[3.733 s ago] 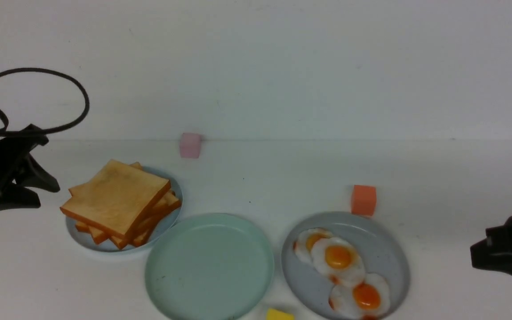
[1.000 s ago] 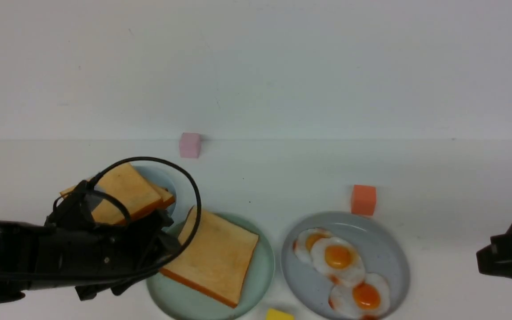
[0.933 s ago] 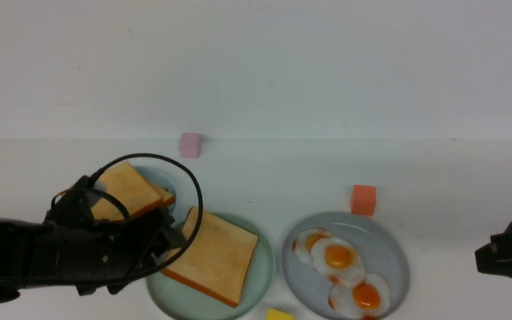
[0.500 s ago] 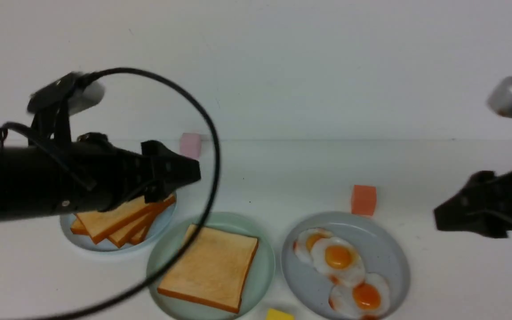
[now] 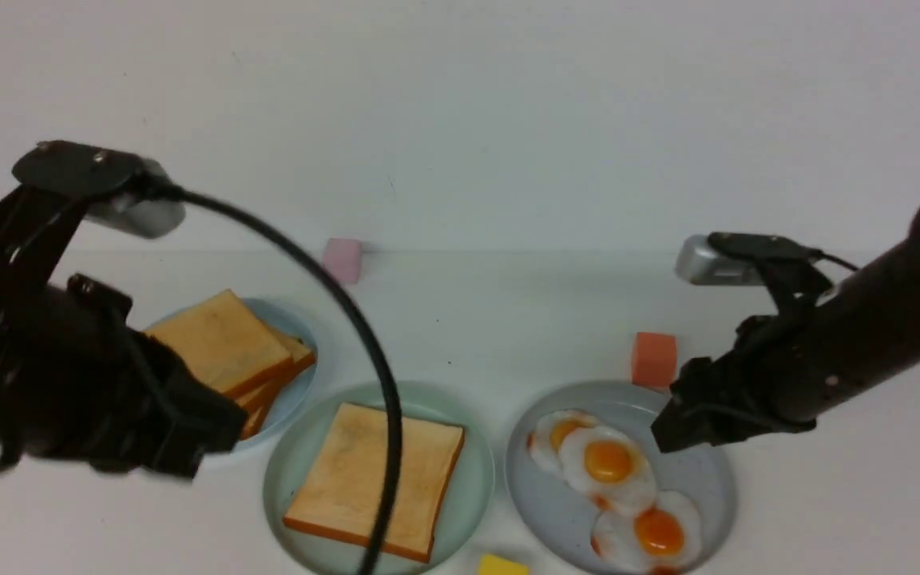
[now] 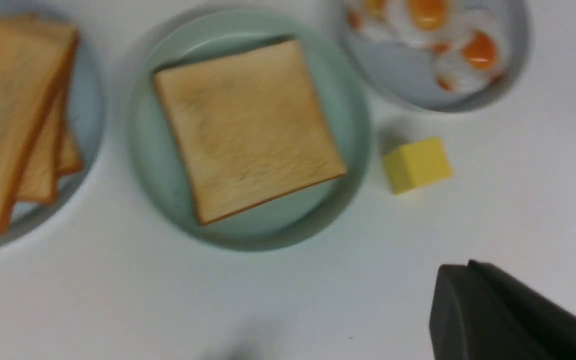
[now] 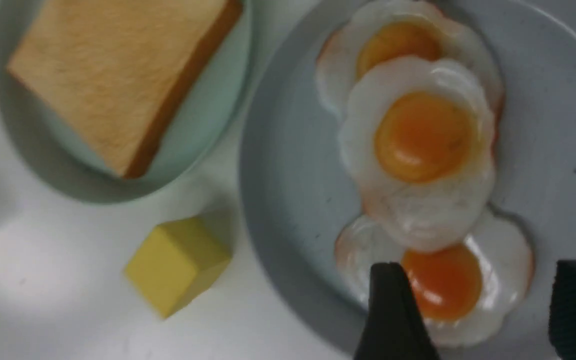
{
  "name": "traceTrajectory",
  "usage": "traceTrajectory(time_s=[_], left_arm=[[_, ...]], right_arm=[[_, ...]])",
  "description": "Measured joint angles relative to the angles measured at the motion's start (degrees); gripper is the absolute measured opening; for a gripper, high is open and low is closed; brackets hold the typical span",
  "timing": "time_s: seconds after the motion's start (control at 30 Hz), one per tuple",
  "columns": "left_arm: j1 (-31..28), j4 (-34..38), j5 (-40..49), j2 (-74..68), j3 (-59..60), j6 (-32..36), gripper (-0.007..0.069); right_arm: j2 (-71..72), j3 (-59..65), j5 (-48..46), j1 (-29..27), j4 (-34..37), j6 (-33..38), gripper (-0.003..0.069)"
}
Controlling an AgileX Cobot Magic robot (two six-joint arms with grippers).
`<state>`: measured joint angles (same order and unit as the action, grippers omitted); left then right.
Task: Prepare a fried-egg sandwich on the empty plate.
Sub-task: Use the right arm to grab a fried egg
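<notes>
Golden-brown, one toast slice [image 5: 364, 471] lay flat on the mint-green plate [image 5: 291, 483], square to nothing in particular, its darker crust facing the near edge. Nothing lay on top of it. In the front view a black cable [image 5: 393, 447] from the left arm crossed in front of the slice.

To the left and a little farther back, touching or almost touching the mint-green rim, sat the pale-blue plate [image 5: 297, 323] with the remaining toast stack [image 5: 224, 343] fanned on it. The left gripper [image 5: 208, 435] hung high at that side, blurred, in front of the pale-blue plate's near-left edge, its jaws drawn together on themselves.

Just right of the mint-green plate stood the grey-blue plate [image 5: 703, 479], carrying three overlapping fried eggs [image 5: 608, 463] in a slanting row. The right gripper [image 7: 478, 265] reached in over this plate from the right, jaws spread wide — in its wrist view the two dark fingers [image 7: 390, 310] stood either side of the egg nearest the yellow cube [image 5: 501, 565]. Whether they touched that egg I could not tell.

The yellow cube rested on the table [image 5: 508, 319] at the near edge, between the two front plates. An orange cube [image 5: 653, 359] sat just behind the grey-blue plate, and a pink cube [image 5: 342, 260] stood far back by the wall.
</notes>
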<state>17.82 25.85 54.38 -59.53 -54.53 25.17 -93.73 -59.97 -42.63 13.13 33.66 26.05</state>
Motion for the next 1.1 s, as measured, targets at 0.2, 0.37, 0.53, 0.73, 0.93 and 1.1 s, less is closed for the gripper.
traceTrajectory(time_s=[0.2, 0.37, 0.53, 0.73, 0.93, 1.1], left_arm=[[3.7, 0.5, -0.6, 3.6, 3.7, 2.1, -0.0013], [3.8, 0.5, -0.6, 3.6, 3.9, 2.2, -0.0013], [3.8, 0.5, 0.4, 3.6, 4.1, 1.9, -0.0013], [3.8, 0.5, 1.1, 3.6, 4.1, 1.4, -0.0013], [3.8, 0.5, 1.1, 3.6, 4.1, 1.3, -0.0013], [3.8, 0.5, 1.1, 3.6, 4.1, 1.3, -0.0013]], right_arm=[[-8.2, -5.4, -1.4, 0.0, 1.0, 0.7, 0.043], [-15.1, -12.2, -6.3, -1.1, 1.7, 2.9, 0.043], [-19.0, -15.9, -11.7, -4.6, 5.3, 9.1, 0.0408], [-20.7, -16.3, -14.7, -8.4, 11.4, 16.3, 0.037], [-24.0, -16.3, -14.8, -8.5, 13.1, 18.1, 0.0365], [-25.9, -16.3, -14.7, -8.5, 14.6, 18.9, 0.0331]])
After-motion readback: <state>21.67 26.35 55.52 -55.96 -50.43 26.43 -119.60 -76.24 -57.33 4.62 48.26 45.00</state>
